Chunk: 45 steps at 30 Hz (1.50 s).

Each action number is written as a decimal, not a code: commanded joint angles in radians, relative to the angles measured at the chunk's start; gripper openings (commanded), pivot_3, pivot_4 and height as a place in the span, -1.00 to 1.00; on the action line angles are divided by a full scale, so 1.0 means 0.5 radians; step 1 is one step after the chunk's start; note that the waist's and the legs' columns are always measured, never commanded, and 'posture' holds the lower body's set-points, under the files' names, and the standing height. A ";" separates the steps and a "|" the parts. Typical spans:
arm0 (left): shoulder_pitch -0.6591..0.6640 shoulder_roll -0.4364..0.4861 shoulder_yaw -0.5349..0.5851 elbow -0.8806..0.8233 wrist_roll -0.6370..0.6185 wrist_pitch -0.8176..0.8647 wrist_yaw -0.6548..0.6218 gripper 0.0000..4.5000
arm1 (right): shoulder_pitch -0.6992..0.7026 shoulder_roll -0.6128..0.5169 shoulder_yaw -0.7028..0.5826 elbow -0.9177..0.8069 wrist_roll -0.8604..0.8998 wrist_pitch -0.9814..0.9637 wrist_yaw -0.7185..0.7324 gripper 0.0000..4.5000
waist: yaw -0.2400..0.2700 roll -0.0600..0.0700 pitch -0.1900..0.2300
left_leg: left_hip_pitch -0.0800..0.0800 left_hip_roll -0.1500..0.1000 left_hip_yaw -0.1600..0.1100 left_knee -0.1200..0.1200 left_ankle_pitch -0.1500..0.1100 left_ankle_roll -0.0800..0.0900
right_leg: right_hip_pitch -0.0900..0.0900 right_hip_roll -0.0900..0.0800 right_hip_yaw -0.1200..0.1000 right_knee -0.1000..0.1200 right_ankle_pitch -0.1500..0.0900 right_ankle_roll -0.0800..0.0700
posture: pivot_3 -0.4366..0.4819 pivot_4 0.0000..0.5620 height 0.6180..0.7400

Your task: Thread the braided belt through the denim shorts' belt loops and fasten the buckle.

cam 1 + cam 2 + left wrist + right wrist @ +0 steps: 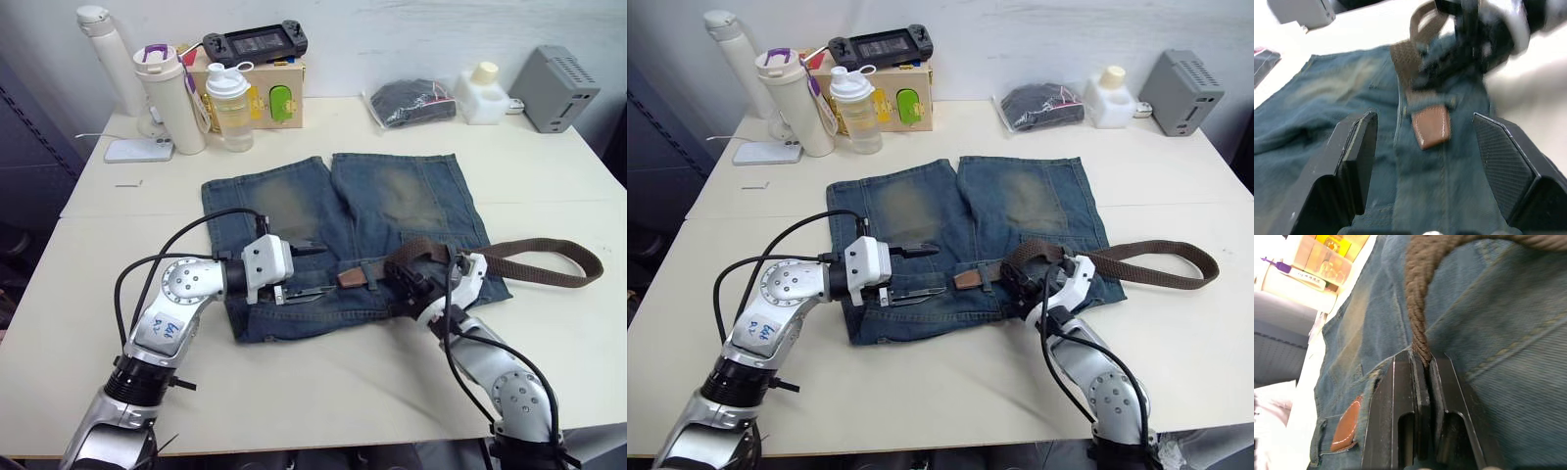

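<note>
The faded blue-grey denim shorts (392, 211) lie flat on the cream table (549, 176), waistband toward the robot. The dark-brown woven braided belt (544, 257) runs along that waistband; its brown leather tip (1431, 126) has just emerged from under a narrow blue denim belt loop (1448, 102).

The right gripper (1422, 364) is clamped edge-on around the belt strap, behind the threaded loop. The left gripper (1422, 147) is spread wide, fingers either side of the tip and just short of it.

Recommended procedure, judged from this position:
- Advance the left gripper until the tip sits between its fingers, then close on the leather, not the denim
- Feed slack with the right gripper as the left draws the tip onward
- Keep the strap flat; a twist would likely jam at the next loop

The silver buckle cannot be made out
</note>
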 commanded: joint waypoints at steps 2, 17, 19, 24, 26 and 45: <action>-0.082 0.045 -0.127 0.252 0.376 -0.761 0.053 0.52 | -0.048 0.043 0.049 -0.105 0.044 0.069 -0.032 -1.00 | 0.001 0.000 0.000 | 0.000 0.000 0.002 0.000 0.000 0.000 | -0.001 0.000 0.000 0.000 0.000 0.000 | -0.05 -0.47 0.18; -0.241 -0.028 -0.211 0.591 0.675 -1.387 0.260 -0.42 | -0.043 0.105 0.035 -0.145 0.042 0.121 -0.073 -1.00 | -0.002 0.000 0.000 | -0.001 0.000 0.004 0.000 0.000 0.000 | -0.002 -0.001 0.000 0.001 0.000 0.000 | -0.05 -0.47 0.18; -0.249 -0.019 -0.212 0.617 0.736 -1.397 0.288 -0.77 | -0.040 0.107 0.035 -0.148 0.042 0.120 -0.075 -1.00 | -0.002 0.000 0.000 | -0.001 0.000 0.004 0.000 0.000 0.000 | -0.002 -0.001 -0.001 0.002 0.000 0.000 | -0.05 -0.47 0.18; -0.268 -0.018 -0.212 0.657 0.814 -1.397 0.337 -0.98 | -0.033 0.104 0.034 -0.159 0.042 0.123 -0.073 -1.00 | -0.002 0.000 0.000 | -0.001 0.000 0.004 0.000 0.000 0.000 | -0.003 -0.001 -0.001 0.003 0.000 0.000 | -0.05 -0.47 0.18; -0.266 -0.021 -0.210 0.660 0.826 -1.400 0.353 -0.98 | -0.033 0.100 0.031 -0.159 0.043 0.125 -0.072 -1.00 | -0.001 0.000 0.000 | -0.001 0.000 0.004 0.000 0.000 0.000 | -0.003 -0.001 -0.001 0.003 0.000 0.000 | -0.05 -0.47 0.18; -0.255 0.033 -0.224 0.819 0.881 -1.599 0.425 0.49 | -0.066 0.101 0.000 -0.140 0.061 0.143 -0.085 -1.00 | -0.001 0.000 0.000 | -0.001 0.000 0.006 0.000 0.000 0.001 | -0.004 -0.001 0.000 0.004 0.000 0.000 | -0.05 -0.47 0.18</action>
